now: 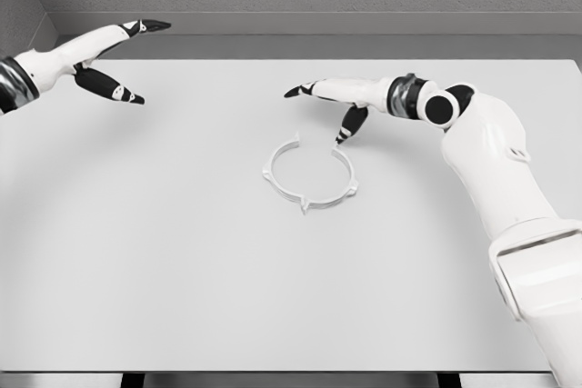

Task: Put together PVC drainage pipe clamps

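On the white table [136,252], the pipe clamp [309,174] lies just below the right hand's [341,97] spread fingers [350,122].

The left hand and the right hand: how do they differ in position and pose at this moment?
1. The left hand is at the far left of the table, distant from the clamp ring; the right hand is close above the ring's far side.
2. The left hand points to the right; the right hand points to the left, with one finger angled down toward the ring.

Both are open and hold nothing.
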You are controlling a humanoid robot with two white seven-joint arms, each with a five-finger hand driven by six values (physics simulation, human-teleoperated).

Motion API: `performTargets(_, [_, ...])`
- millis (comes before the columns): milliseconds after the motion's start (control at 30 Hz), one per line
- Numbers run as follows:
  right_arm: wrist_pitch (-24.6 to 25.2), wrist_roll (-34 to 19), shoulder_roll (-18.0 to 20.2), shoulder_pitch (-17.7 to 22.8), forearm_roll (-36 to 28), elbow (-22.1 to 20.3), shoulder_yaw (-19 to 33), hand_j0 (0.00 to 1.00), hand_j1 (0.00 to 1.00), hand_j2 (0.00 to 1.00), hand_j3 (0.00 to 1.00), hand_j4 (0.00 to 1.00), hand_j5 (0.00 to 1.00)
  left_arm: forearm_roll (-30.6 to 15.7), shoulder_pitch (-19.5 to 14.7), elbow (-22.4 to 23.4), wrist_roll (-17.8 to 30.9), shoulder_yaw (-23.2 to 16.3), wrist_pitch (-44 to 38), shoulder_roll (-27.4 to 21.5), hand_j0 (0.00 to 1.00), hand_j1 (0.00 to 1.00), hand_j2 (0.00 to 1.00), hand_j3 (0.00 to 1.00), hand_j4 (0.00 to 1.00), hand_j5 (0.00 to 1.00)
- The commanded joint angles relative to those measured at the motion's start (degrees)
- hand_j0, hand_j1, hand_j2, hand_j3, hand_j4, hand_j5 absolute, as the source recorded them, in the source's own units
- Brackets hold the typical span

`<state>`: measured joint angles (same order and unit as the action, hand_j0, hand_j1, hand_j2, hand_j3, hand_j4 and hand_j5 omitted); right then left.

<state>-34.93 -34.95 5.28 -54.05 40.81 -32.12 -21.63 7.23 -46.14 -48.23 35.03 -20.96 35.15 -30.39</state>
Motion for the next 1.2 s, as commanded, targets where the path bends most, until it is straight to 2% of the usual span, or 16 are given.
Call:
performTargets(0, [-0.1,0.0,-0.6,0.0,0.1,0.0,-0.5,1.00,1.00,1.00,1.00,1.00,1.00,-0.5,-0.1,0.0,0.0,0.1,-0.1,0.0,1.00,1.00,1.00,1.00,1.00,1.00])
performTargets(167, [-0.1,0.0,0.1,-0.4,-0.6,-0.3,0.2,1.00,1.00,1.00,1.00,1.00,1.00,-0.5,0.0,0.0,0.0,0.1,-0.1,0.1,1.00,1.00,1.00,1.00,1.00,1.00])
performTargets(300, [-0.1,0.0,1.5,-0.6,-0.8,-0.5,2.8,1.00,1.00,1.00,1.00,1.00,1.00,-0.5,0.0,0.0,0.0,0.2,-0.1,0.1,1.00,1.00,1.00,1.00,1.00,1.00])
performTargets(367, [-0.1,0.0,1.6,-0.7,-0.7,-0.5,5.7,1.00,1.00,1.00,1.00,1.00,1.00,-0.5,-0.1,0.0,0.0,0.1,-0.1,0.1,1.00,1.00,1.00,1.00,1.00,1.00])
performTargets(500, [-0.1,0.0,5.9,0.0,-1.9,-0.6,6.0,1.00,1.00,1.00,1.00,1.00,1.00,-0.3,-0.2,0.1,0.0,-0.1,-0.1,0.1,1.00,1.00,1.00,1.00,1.00,1.00])
performTargets(533, [-0.1,0.0,7.9,0.4,-6.2,-0.5,6.9,1.00,1.00,1.00,1.00,1.00,1.00,-0.1,-1.1,1.0,0.0,-0.8,-0.1,0.5,1.00,1.00,1.00,1.00,1.00,1.00])
performTargets(600, [-0.1,0.0,8.9,2.4,-16.4,-0.6,7.0,1.00,1.00,1.00,1.00,1.00,1.00,0.0,-1.4,1.5,0.0,-1.4,-0.1,1.0,1.00,1.00,1.00,1.00,1.00,1.00])
performTargets(633, [-0.1,0.0,9.9,3.3,-17.9,-0.8,7.0,1.00,1.00,1.00,1.00,1.00,1.00,0.0,-1.4,1.4,0.0,-1.4,-0.1,1.0,1.00,1.00,1.00,1.00,1.00,1.00])
performTargets(733, [-0.1,0.0,10.3,8.0,-17.9,-1.7,6.8,1.00,1.00,1.00,1.00,1.00,1.00,0.0,-1.4,1.3,0.0,-1.4,-0.1,1.0,1.00,1.00,1.00,1.00,1.00,1.00])
performTargets(833, [-0.1,0.0,10.3,10.5,-17.8,-1.7,6.1,1.00,1.00,1.00,1.00,1.00,1.00,-0.1,-1.4,1.2,0.0,-1.4,-0.1,1.0,1.00,1.00,1.00,1.00,1.00,1.00])
performTargets(933, [-0.1,0.0,10.6,11.1,-17.7,-2.2,4.5,1.00,1.00,1.00,1.00,1.00,1.00,-0.1,-1.4,1.3,0.0,-1.4,-0.1,1.0,1.00,1.00,1.00,1.00,1.00,1.00])
performTargets(967, [-0.1,0.0,10.9,10.6,-17.8,-3.0,4.8,1.00,1.00,1.00,1.00,1.00,1.00,-0.1,-1.4,1.3,0.0,-1.4,-0.1,1.0,1.00,1.00,1.00,1.00,1.00,1.00])
performTargets(1033, [-0.1,0.0,12.2,6.7,-18.0,-5.6,5.7,1.00,1.00,1.00,1.00,1.00,1.00,-0.1,-1.4,1.3,0.0,-1.4,-0.1,1.0,1.00,1.00,1.00,1.00,1.00,1.00])
performTargets(1067, [-0.1,0.0,12.9,6.3,-17.9,-9.5,5.6,1.00,1.00,1.00,1.00,1.00,1.00,-0.1,-1.4,1.3,0.0,-1.4,-0.1,1.0,1.00,1.00,1.00,1.00,1.00,1.00])
performTargets(1133, [-0.1,0.0,17.5,7.3,-18.0,-18.8,4.9,1.00,1.00,1.00,1.00,1.00,1.00,-0.1,-1.4,1.2,0.0,-1.4,-0.1,1.0,1.00,1.00,1.00,1.00,1.00,1.00])
performTargets(1167, [-0.1,0.0,19.4,7.3,-18.0,-21.4,4.8,1.00,1.00,1.00,1.00,1.00,1.00,-0.1,-1.4,1.2,0.0,-1.4,-0.1,1.0,1.00,1.00,1.00,1.00,1.00,1.00])
